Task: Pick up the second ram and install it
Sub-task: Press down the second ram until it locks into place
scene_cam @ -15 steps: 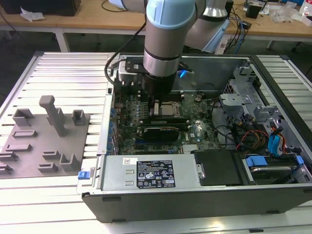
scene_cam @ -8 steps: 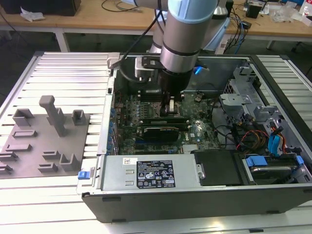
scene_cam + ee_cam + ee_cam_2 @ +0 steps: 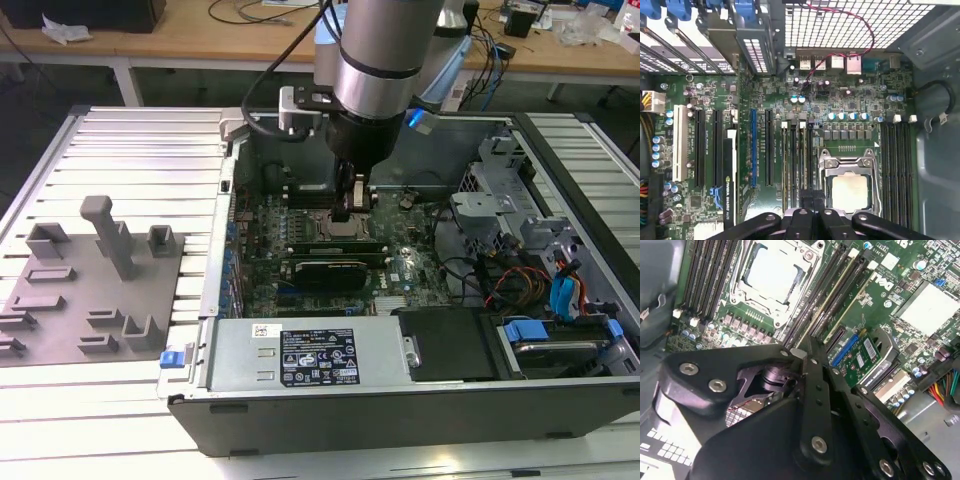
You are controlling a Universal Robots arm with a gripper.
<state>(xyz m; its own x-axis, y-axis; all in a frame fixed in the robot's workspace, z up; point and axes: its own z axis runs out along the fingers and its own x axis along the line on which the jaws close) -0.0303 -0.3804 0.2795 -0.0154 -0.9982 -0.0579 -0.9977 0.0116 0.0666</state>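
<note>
Beneath the closed end effector (image 3: 811,197), second ram (image 3: 801,165) sits in its slot

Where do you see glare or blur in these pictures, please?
Exterior view: bright glare washes the ribbed table pale. Second wrist view: the black claw up close looks soft; the silver processor socket reflects light. First wrist view: the motherboard is evenly lit and crisp.
</note>
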